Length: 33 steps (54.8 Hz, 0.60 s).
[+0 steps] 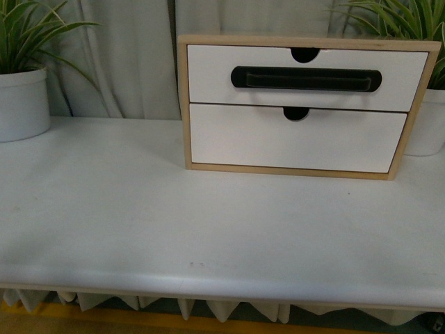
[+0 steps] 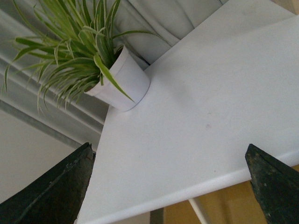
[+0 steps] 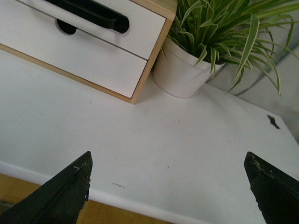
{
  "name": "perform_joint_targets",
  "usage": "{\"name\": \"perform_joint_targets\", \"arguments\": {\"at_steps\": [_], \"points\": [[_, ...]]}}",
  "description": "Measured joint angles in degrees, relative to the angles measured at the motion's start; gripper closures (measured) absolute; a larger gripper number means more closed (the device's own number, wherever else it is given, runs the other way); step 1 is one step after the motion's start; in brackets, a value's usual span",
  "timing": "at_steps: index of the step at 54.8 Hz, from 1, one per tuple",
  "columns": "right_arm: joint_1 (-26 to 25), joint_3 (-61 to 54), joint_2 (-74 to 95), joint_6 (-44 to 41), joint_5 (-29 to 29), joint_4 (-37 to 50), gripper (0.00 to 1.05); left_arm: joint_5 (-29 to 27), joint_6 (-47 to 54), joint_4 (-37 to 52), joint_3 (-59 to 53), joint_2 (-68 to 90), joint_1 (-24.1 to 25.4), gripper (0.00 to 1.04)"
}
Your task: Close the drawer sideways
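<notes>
The drawer (image 1: 208, 76) is the upper one in a light-wood cabinet (image 1: 184, 104) at the back of the white table (image 1: 174, 229). It has a white front, a long black bar handle (image 1: 306, 78) and a semicircular notch in its top edge. Its front stands flush with the frame and the lower drawer. Neither gripper shows in the front view. My right gripper (image 3: 168, 154) is open and empty above the table's front edge, well short of the drawer's end (image 3: 140, 21). My left gripper (image 2: 168, 144) is open and empty over the table's left part.
A plain white lower drawer (image 1: 292, 142) sits under it. A white pot with a green plant (image 1: 22, 103) stands at the back left, also in the left wrist view (image 2: 124, 79). Another potted plant (image 3: 180, 74) stands right beside the cabinet's right side. Curtains hang behind.
</notes>
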Motion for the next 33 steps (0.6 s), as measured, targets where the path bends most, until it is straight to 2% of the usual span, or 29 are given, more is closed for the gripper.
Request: {"name": "perform_joint_targets", "arguments": {"at_steps": [9,10,12,15,19,21,25,33], "points": [[0.1,0.0,-0.2,2.6,0.1,0.0,0.09,0.3,-3.5,-0.3,-0.1,-0.8,0.2,0.07],[0.1,-0.1,-0.3,3.3,0.2,0.2,0.10,1.8,-5.6,0.5,-0.3,-0.9,0.6,0.09],[0.5,-2.3,-1.3,7.0,1.0,5.6,0.17,6.6,-13.0,3.3,-1.5,-1.5,1.7,0.18],[0.8,-4.9,-2.7,11.8,1.1,10.4,0.26,8.8,-22.5,4.0,-2.7,-2.6,2.4,0.26],[0.9,-7.1,-4.2,16.3,1.1,12.5,0.37,13.5,-32.0,3.9,-4.3,-4.5,5.4,0.39],[0.9,-8.3,-5.1,17.9,1.1,13.0,0.44,14.0,-35.5,3.8,-4.9,-5.2,6.6,0.45],[0.9,-10.3,-6.4,19.4,1.1,13.3,0.56,14.1,-40.1,3.3,-6.0,-7.0,8.1,0.59],[0.9,-13.6,-8.7,20.7,1.2,13.6,0.81,14.7,-43.0,1.9,-7.8,-9.9,8.2,0.82]]}}
